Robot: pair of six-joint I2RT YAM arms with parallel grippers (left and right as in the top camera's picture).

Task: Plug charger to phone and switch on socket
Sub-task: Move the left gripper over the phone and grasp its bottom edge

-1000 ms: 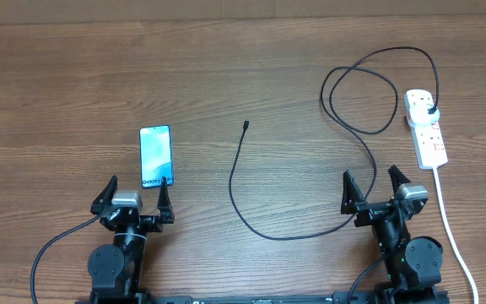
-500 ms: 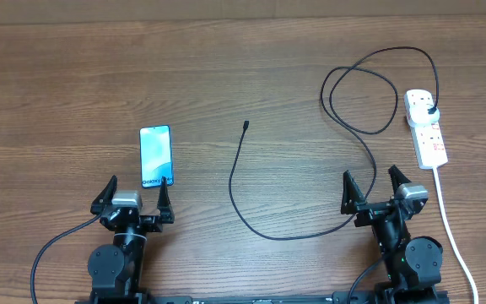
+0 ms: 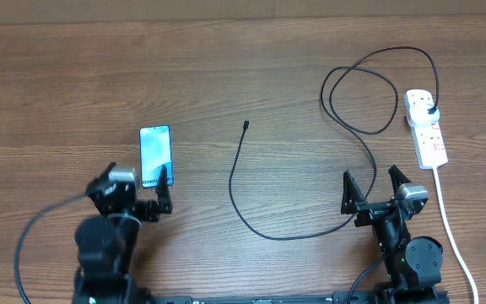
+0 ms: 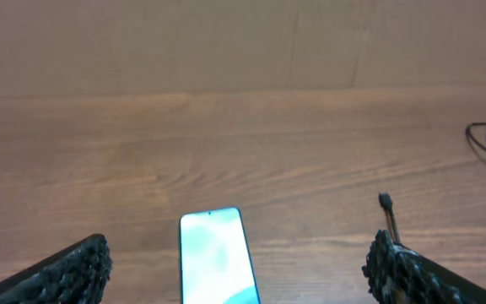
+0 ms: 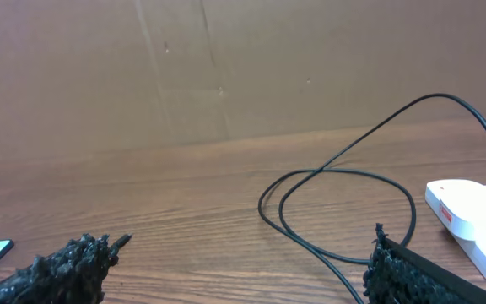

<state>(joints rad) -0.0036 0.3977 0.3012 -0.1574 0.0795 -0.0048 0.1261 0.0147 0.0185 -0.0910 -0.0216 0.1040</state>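
Note:
The phone [image 3: 155, 154] lies flat with its light-blue screen lit; in the left wrist view [image 4: 218, 257] it sits between my fingers, a little ahead. My left gripper [image 3: 133, 187] is open and empty just in front of the phone's near end. The charger cable [image 3: 236, 181] runs from its connector tip [image 3: 245, 125] in a long loop to its black plug [image 3: 429, 110], which sits in the white socket strip [image 3: 429, 139]. The tip also shows in the left wrist view [image 4: 385, 201]. My right gripper [image 3: 374, 187] is open and empty, with the cable loop [image 5: 344, 173] ahead of it.
The strip's thick white cord [image 3: 447, 215] runs down the right side past my right arm to the table's front edge. A brown cardboard wall [image 5: 226, 67] stands behind the wooden table [image 3: 74, 76].
My left arm has risen a little near the phone's near end. The right arm, cable, phone and strip have not moved.

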